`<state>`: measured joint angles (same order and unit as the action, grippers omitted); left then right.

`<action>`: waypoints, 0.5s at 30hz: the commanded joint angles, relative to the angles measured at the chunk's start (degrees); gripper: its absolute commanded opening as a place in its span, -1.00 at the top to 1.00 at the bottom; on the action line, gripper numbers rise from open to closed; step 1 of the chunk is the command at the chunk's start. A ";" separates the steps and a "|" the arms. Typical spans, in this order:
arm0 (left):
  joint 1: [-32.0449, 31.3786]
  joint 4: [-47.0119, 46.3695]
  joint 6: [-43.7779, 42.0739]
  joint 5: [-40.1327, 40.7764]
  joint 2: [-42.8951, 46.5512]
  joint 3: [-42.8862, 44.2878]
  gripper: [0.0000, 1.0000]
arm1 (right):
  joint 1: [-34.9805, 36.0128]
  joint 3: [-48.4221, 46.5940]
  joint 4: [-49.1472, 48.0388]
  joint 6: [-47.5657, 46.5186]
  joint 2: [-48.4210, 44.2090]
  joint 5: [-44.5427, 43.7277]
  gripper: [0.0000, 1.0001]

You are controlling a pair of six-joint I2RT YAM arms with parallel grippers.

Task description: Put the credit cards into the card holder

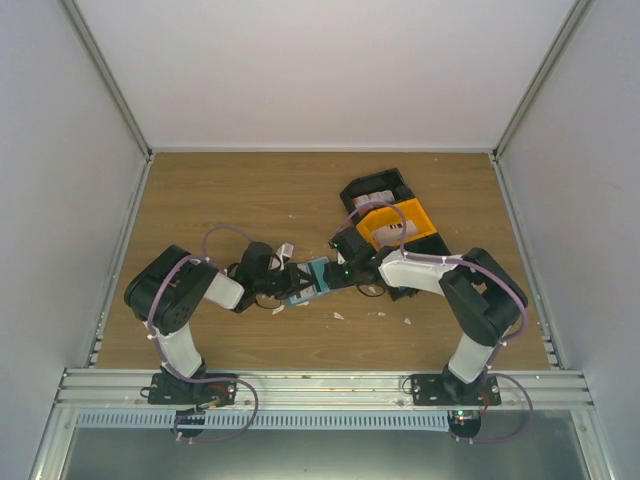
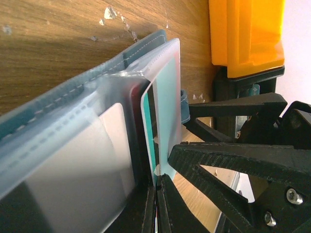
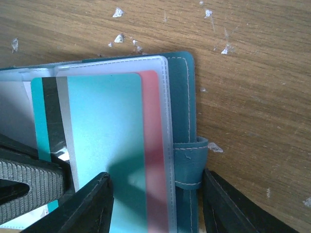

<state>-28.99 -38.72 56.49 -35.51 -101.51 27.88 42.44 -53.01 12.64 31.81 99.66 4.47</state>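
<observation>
Seen from above, a wood-grain counter [image 1: 230,200] sits inside pale walls [image 1: 300,70] and is flecked with white scraps [image 1: 338,316]. The left pincer [image 1: 288,282] and right pincer [image 1: 338,272] meet at the teal card holder [image 1: 312,280], which lies between them. A black bin [image 1: 350,188] carrying an orange bin [image 1: 398,226] lies just beyond the right pincer.

In the left wrist view, the left pincer is pinched almost closed on the edge of a teal credit card [image 2: 167,97]. The card sits partly inside the holder's clear sleeve [image 2: 97,145].

In the right wrist view, the right pincer is half open and grips nothing. Its fingers [image 3: 99,204] straddle the holder's strap [image 3: 187,162]. A red card [image 3: 153,126] lies behind the teal one.
</observation>
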 commanded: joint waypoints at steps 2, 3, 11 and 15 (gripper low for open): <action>-1.60 2.27 -2.62 -0.47 -0.94 2.55 0.91 | 0.54 1.22 -1.37 -0.25 -0.05 4.97 0.00; -1.86 2.67 -2.88 -0.45 -1.15 2.92 0.91 | 0.54 1.21 -1.45 -0.26 0.01 4.98 0.00; -3.25 4.80 -3.53 0.18 -2.24 5.13 0.87 | 0.56 2.19 -2.03 0.29 -1.01 4.94 0.02; -3.51 6.43 -4.02 1.67 -0.72 4.70 0.74 | 0.54 2.64 -1.57 0.86 -1.82 3.07 0.02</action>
<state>-30.72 -33.23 54.39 -34.83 -102.61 31.73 42.13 -51.70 11.44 31.86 98.96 5.26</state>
